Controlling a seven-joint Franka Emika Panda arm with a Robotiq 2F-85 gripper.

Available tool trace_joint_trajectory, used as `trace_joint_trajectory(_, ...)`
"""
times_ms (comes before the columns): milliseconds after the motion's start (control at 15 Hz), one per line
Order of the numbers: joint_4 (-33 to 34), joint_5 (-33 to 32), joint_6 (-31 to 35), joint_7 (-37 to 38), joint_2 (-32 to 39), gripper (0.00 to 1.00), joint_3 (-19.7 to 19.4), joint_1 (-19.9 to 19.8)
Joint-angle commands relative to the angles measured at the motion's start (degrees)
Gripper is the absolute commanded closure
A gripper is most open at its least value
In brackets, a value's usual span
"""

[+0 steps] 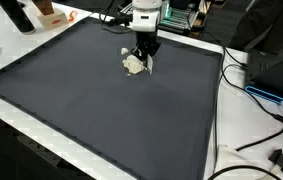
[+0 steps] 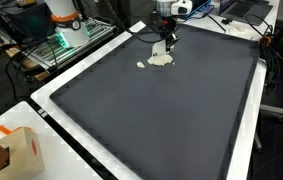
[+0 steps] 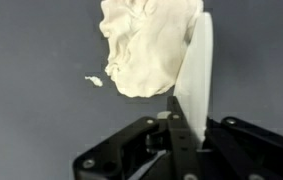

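A cream-white, crumpled lump of dough-like material (image 3: 146, 45) lies on a dark grey mat (image 3: 31, 130). It shows in both exterior views (image 1: 132, 65) (image 2: 159, 61). My gripper (image 3: 177, 128) is shut on a thin white flat blade (image 3: 195, 75) that stands on edge against the lump's right side. In both exterior views the gripper (image 1: 146, 56) (image 2: 167, 46) points straight down at the mat's far part, right beside the lump. A small white crumb (image 3: 94, 81) lies apart from the lump; it also shows in an exterior view (image 2: 140, 65).
The mat (image 1: 101, 115) (image 2: 161, 125) covers a white-edged table. Cables (image 1: 251, 95) and a black plug (image 1: 277, 157) lie off one side. A cardboard box (image 2: 21, 150) sits at one corner. A white and orange device (image 2: 65, 18) and equipment stand behind.
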Motion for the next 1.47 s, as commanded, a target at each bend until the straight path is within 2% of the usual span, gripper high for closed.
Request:
trace_joint_trajectory(0,6.60,-0.22,0.84,-0.32,7.87,0.99,0.88,0.79)
trace_joint_trajectory(467,13.41,0.11,-3.48,0.97,11.55,0.99,1.54,1.71)
trace_joint_trajectory(533,13.20,-1.21,-5.23,3.04,10.57,0.99,0.26,2.85)
trace_joint_trajectory(867,10.27,-2.99,-9.26,11.36,4.79,0.99,-1.22,5.43)
trace_joint_trajectory(1400,6.87,-5.87,-14.64,23.82,-4.25,0.99,-1.34,8.57)
